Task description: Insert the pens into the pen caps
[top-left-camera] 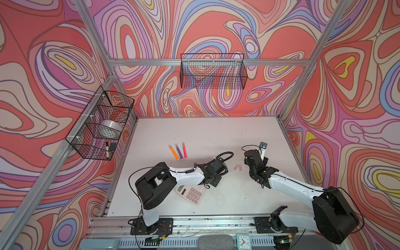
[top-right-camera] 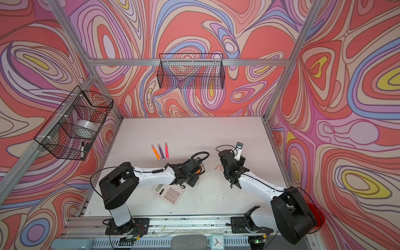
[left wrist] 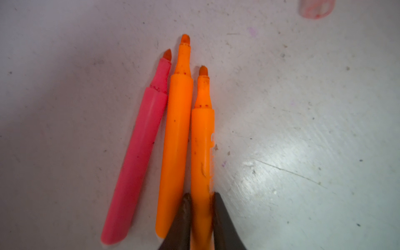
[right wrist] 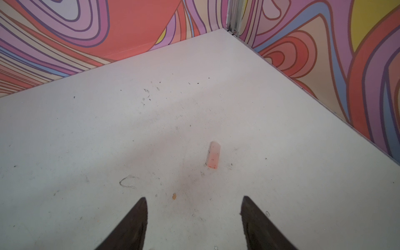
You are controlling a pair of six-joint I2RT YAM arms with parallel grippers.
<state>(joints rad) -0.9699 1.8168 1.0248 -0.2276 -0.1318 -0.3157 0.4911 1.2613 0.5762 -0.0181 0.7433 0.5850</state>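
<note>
Three pens (left wrist: 176, 140) lie side by side, tips toward about 12 o'clock in the left wrist view; left hand (left wrist: 200, 195) pinches one orange pen (left wrist: 202, 140); right hand (right wrist: 194, 200) stands wide.

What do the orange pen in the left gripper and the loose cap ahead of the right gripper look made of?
The orange pen in the left gripper: likely moulded plastic, opaque and smooth with a slight sheen, scuffed and speckled. The pen cap: probably translucent plastic, pale pink-white, with reddish ink stains showing through.
</note>
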